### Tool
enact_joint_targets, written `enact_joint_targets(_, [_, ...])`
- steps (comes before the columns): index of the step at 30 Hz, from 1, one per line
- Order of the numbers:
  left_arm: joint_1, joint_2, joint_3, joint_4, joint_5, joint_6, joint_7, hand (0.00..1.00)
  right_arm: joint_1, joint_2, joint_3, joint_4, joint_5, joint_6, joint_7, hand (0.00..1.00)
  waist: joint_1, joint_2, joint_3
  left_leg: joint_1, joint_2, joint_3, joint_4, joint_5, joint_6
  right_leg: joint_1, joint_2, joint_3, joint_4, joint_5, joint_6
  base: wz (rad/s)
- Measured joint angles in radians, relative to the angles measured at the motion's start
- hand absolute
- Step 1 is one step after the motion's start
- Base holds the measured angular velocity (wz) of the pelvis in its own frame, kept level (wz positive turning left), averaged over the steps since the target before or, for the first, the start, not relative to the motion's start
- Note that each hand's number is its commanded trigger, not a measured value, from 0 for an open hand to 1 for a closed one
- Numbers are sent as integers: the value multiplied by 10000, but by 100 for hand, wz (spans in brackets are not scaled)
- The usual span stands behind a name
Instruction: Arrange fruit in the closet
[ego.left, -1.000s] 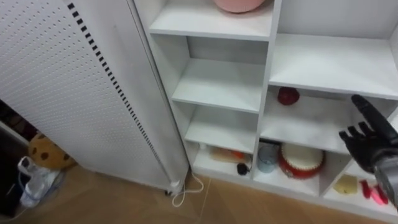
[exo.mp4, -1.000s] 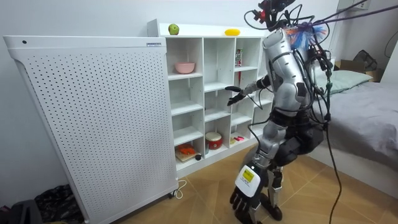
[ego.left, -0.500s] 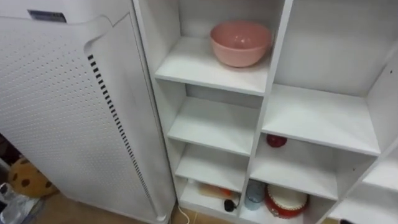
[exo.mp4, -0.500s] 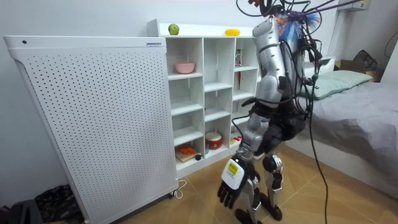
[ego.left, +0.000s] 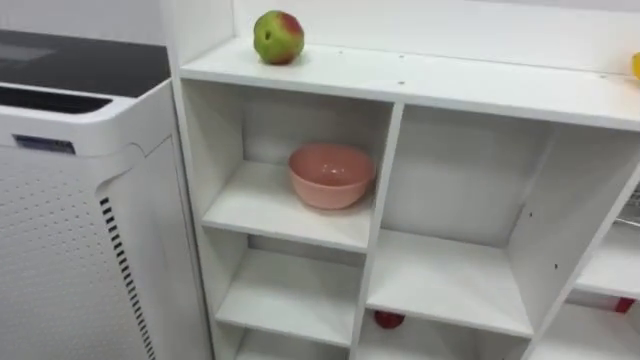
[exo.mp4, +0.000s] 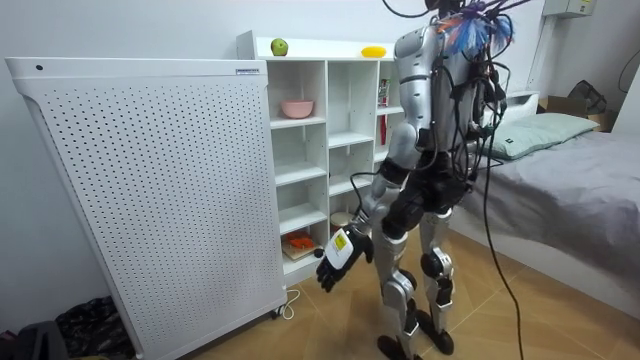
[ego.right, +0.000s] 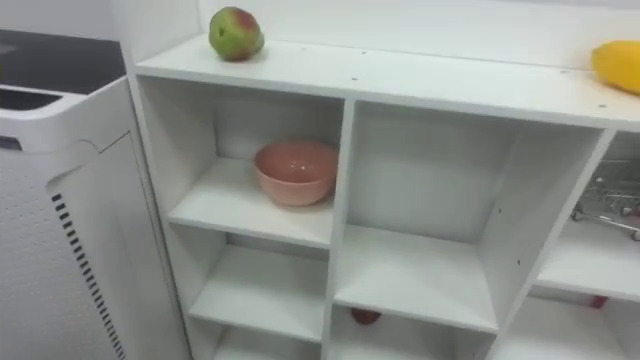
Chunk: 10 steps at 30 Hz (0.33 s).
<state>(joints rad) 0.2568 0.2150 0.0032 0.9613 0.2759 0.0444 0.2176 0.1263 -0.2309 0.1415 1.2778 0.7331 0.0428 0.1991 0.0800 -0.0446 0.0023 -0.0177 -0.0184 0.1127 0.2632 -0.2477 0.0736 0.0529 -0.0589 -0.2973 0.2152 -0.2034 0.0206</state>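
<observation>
Raised since a second ago, your view now shows the closet (ego.left: 430, 85) top, not its low shelves. Your left hand (exo.mp4: 335, 262) hangs low by the knee, fingers loose, holding nothing. A pink bowl (ego.left: 331, 175) sits one shelf down. On top rest the apple (ego.left: 279, 36) and yellow fruit (ego.right: 617, 65), probably your next reach.

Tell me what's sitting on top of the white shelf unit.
On the shelf unit, an apple rests at the top board's left end, and a yellow fruit lies further right. In the room view, the robot's body covers the top's far right end.
</observation>
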Motion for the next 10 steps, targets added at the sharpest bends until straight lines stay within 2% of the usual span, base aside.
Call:
enact_joint_targets(2, [5, -188, 158, 2, 5, 10, 80, 0, 226, 207, -71, -33, 75, 1, -2, 0, -130, 20, -3, 386, 5, 107, -148, -6, -11, 349, 40, 156, -149, 12, 12, -12])
enact_joint_targets(5, [-30, -275, 165, 53, -67, 11, 141, 0, 282, 404, -95, -71, -85, -11, -14, 0, -302, 61, -18, 644, 19, 216, -271, -11, -20, 549, 91, 326, -293, 51, 19, -14])
enact_joint_targets(10, [-114, -673, 472, 178, -122, 224, 138, 0, 318, 437, -504, -42, -780, 2, -72, 0, -477, 219, -14, 1045, 37, 487, -588, 2, -35, 689, 148, 789, -353, 110, 8, -15])
